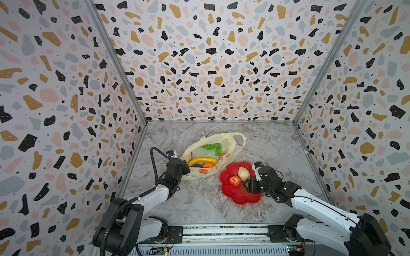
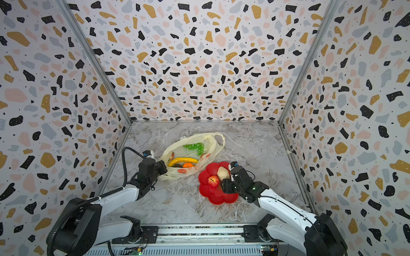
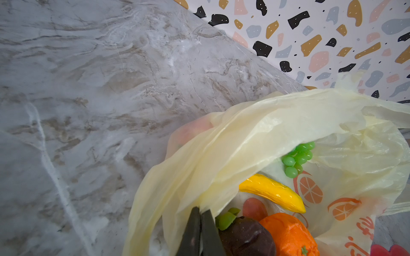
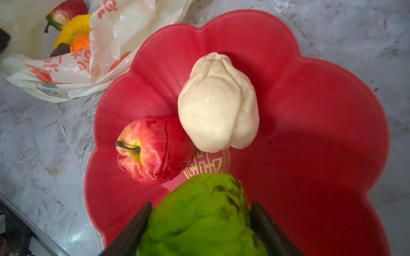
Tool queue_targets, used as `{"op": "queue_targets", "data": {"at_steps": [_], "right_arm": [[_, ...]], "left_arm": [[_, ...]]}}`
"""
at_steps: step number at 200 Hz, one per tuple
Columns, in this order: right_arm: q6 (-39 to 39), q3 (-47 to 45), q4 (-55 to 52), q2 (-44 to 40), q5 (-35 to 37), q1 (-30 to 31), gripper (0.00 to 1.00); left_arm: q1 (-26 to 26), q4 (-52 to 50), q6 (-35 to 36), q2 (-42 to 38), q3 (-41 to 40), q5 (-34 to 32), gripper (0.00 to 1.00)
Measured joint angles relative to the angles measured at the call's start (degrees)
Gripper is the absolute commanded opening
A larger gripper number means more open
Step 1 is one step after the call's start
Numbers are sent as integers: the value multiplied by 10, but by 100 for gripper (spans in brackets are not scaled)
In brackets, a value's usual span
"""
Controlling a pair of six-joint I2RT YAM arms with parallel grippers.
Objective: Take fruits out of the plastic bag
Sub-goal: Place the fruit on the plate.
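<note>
The plastic bag (image 1: 229,144) lies open on the surface (image 1: 199,206), back and left of centre, its mouth toward the left arm. In both top views a banana (image 1: 203,160), a bunch of grapes (image 1: 213,147) and an orange (image 1: 208,165) show inside it. The left wrist view adds a dark purple fruit (image 3: 246,239) beside the orange. It also shows the left end effector (image 3: 200,212) with its fingers pressed together on the bag's rim, the thin film draping from them. Only the right wrist view shows a strawberry (image 4: 66,12) in the bag. It also shows the right end effector (image 4: 200,205) clamped on a green fruit (image 4: 199,221) over the right part of the red plate (image 4: 310,110); from above only a sliver of green shows. An apple (image 4: 153,150) and a beige pear (image 4: 218,104) lie touching on the plate, just right of the bag, whose corner reaches its rim. The left arm stretches forward low, its wrist at the bag's near left edge. The right arm comes in from the right, its wrist covering the plate's right side. Speckled walls (image 1: 221,66) close three sides.
</note>
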Motion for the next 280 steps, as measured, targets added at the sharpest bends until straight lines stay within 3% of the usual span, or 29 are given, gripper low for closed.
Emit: {"op": "queue_targets", "data": {"at_steps": [220,259,280], "right_arm": [[-3,-2,49,115,92,16,64],[-7,7,54,130,113,24,66],[-8,10,54,135,122,26,72]], "left_arm": [[0,-2,2,0,0,-6,6],[0,-3,2,0,0,-7,6],[0,-3,2,0,0,-9,6]]}}
